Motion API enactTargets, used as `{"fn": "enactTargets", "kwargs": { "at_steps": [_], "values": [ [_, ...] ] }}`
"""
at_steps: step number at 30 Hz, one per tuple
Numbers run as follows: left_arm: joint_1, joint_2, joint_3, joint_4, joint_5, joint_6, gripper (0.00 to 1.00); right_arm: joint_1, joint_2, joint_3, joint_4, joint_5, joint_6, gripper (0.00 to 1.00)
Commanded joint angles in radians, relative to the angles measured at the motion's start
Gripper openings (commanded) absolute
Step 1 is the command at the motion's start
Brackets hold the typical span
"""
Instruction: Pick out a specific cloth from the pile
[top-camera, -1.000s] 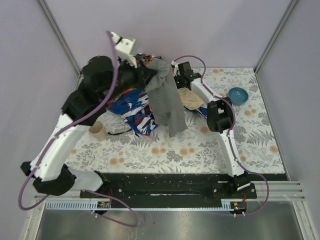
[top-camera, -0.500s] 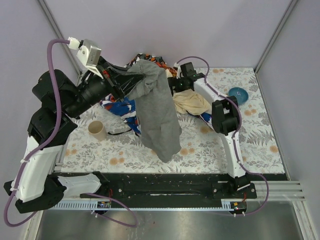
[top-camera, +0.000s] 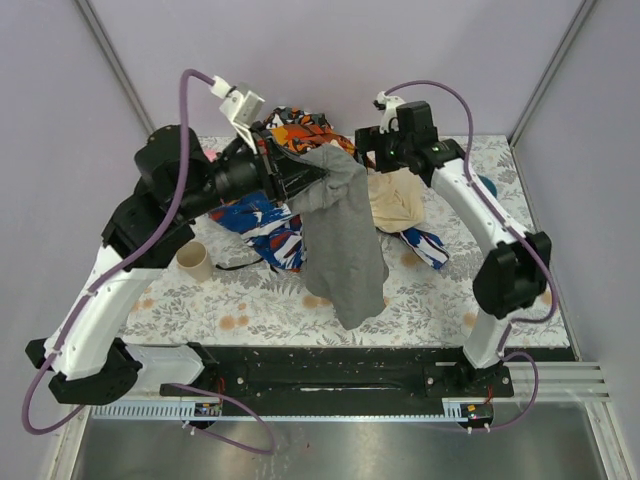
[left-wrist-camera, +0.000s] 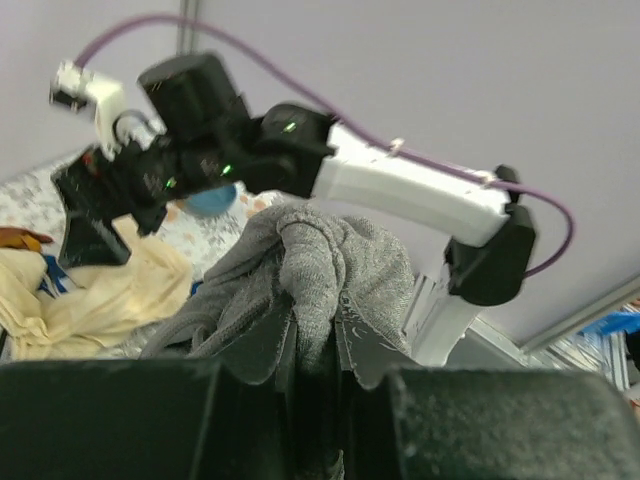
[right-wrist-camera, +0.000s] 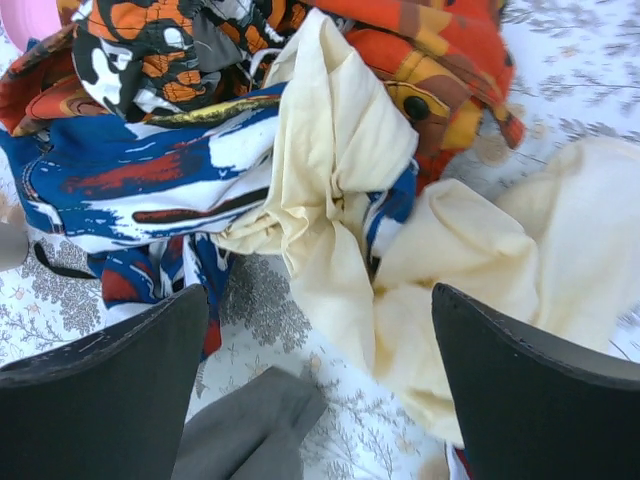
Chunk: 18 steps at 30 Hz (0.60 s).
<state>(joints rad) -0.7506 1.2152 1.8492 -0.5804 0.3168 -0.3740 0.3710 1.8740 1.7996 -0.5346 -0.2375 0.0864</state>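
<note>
Grey cloth (top-camera: 342, 235) hangs clamped in my left tool (left-wrist-camera: 315, 345). I'd lift it high, then swing toward the counter's (top-camera: 430, 300) near edge so its tail doesn't snag the pile (top-camera: 268, 222).

**Plain, soft mid-grey cloth (top-camera: 345, 240) dangles from the left gripper (top-camera: 300, 180)**

The gripper pinches one end, and the fabric hangs in a long drape over the floral-print table (top-camera: 430, 290), its lower end towards the near edge. Behind it lies the pile of mixed garments (top-camera: 300, 128): orange-black-white patterned fabric at the back, blue-white-red patterned fabric (top-camera: 262, 222) on the left, a crumpled cream cloth (top-camera: 395, 200) on the right. The right gripper (top-camera: 368, 148) is poised above the cream cloth's far edge. A tan paper cup (top-camera: 195, 262) stands left of the pile.
</note>
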Motion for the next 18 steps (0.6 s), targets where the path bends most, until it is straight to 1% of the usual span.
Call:
{"fn": "enactTargets", "kwargs": {
  "at_steps": [1,3,6,8,10,15,18],
  "values": [
    [-0.023,0.007,-0.042,0.134,0.057,-0.062,0.00,-0.007,-0.188,-0.118,0.042,0.165,0.009,0.99],
    [-0.036,0.000,-0.088,0.160,0.062,-0.071,0.00,-0.007,-0.263,-0.205,0.067,0.233,0.027,0.99],
    [-0.055,-0.019,-0.182,0.215,0.106,-0.080,0.00,-0.009,-0.389,-0.372,0.128,0.387,0.061,0.99],
    [-0.069,-0.028,-0.244,0.231,0.102,-0.074,0.00,-0.009,-0.470,-0.477,0.153,0.487,0.097,0.99],
    [-0.085,-0.036,-0.312,0.264,0.084,-0.071,0.00,-0.009,-0.559,-0.572,0.160,0.555,0.148,0.99],
    [-0.118,0.010,-0.461,0.323,0.079,-0.063,0.00,-0.009,-0.771,-0.825,0.179,0.578,0.275,0.99],
    [-0.128,0.067,-0.531,0.364,0.007,-0.057,0.00,-0.009,-0.887,-0.942,0.168,0.590,0.337,0.99]
  ]
}}
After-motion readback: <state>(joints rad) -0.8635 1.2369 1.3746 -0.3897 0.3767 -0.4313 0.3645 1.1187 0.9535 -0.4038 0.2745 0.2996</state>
